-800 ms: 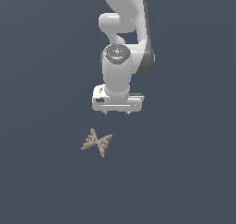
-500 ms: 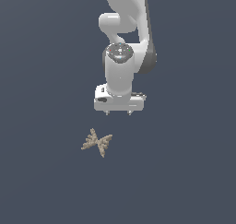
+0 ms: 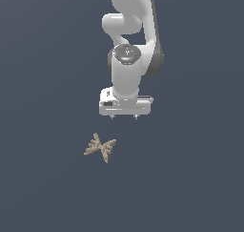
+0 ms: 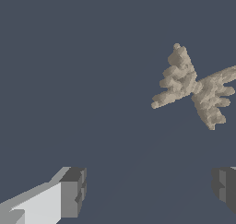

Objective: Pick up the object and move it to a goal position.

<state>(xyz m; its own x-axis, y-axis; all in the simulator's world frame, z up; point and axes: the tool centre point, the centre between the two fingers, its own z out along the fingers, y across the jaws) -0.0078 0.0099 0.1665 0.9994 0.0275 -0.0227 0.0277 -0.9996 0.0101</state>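
White arm w/ end effector [image 3: 124,116] above floor, tan spiky object [image 3: 100,147] nearby, apart

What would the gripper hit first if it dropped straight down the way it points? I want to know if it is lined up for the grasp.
Probably bare floor. The open gripper points down, with the spiky object off to the exterior view's left, outside its fingers. Depth is unclear.
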